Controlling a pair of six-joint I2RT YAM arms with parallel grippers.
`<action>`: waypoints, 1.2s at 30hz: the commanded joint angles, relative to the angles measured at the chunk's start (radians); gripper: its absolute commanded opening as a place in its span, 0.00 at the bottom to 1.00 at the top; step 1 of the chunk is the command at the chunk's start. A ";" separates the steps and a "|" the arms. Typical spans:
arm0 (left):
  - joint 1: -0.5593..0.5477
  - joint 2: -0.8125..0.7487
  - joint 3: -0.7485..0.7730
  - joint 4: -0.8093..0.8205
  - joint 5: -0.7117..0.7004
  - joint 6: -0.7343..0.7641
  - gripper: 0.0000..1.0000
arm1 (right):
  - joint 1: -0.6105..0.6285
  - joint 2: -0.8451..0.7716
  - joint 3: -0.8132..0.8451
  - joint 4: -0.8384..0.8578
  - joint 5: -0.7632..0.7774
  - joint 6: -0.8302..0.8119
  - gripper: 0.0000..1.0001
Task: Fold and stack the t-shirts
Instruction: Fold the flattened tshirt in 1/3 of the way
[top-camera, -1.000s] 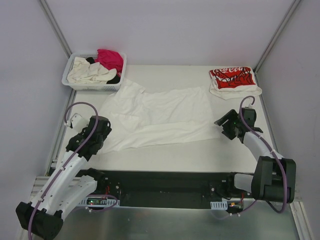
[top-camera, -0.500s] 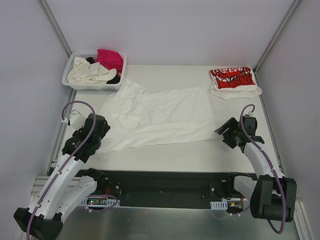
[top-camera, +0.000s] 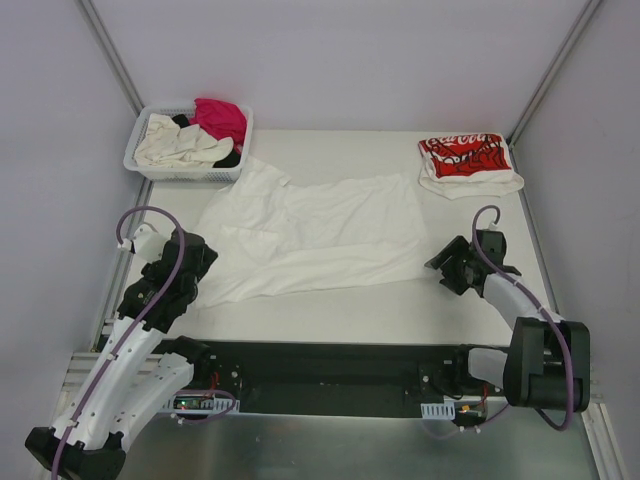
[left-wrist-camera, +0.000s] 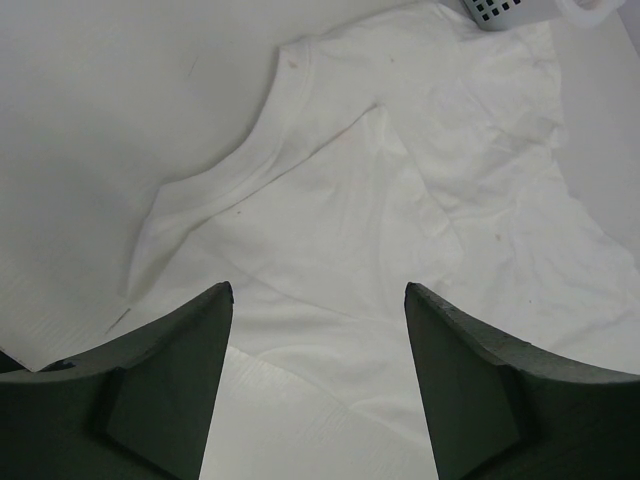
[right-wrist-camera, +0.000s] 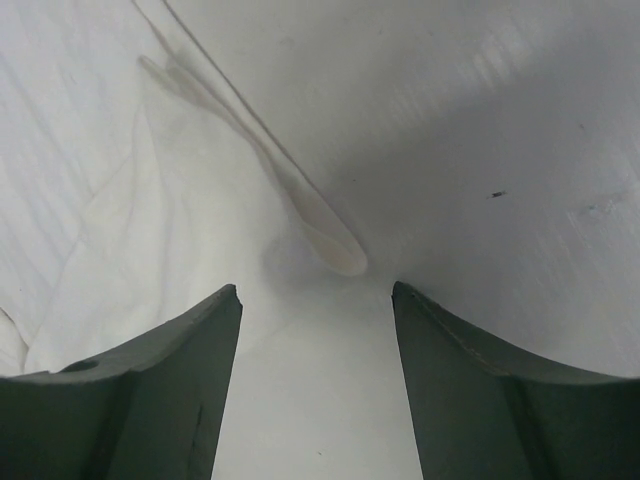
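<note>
Plain white t-shirt (top-camera: 310, 235) spread flat for folding; left fingers (left-wrist-camera: 170, 380) wide, empty, at its 8 o'clock edge; right fingers (right-wrist-camera: 150, 400) likewise, 4 o'clock corner.

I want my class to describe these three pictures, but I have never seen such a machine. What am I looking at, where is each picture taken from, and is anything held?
These are two robot arms bolted at the near edge of a table, each ending in a two-finger gripper. The wide picture comes from a fixed camera above and behind them. The other two come from cameras on the wrists, looking out between the dark fingers. A large white t-shirt lies spread on the table. The left gripper is at its left end, the right gripper at its right edge. Both are open and hold nothing. At the far right lies a folded red-printed t-shirt. At the far left, a white basket holds crumpled shirts.
</note>
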 joint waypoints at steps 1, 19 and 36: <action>0.014 -0.006 0.011 0.007 -0.030 0.024 0.68 | 0.016 0.042 0.017 0.068 0.014 0.011 0.65; 0.014 0.006 0.021 0.007 -0.061 0.045 0.68 | 0.044 0.130 0.014 0.131 0.032 0.023 0.37; 0.014 0.043 0.041 0.033 -0.089 0.084 0.67 | 0.041 0.076 -0.012 0.087 0.081 0.018 0.01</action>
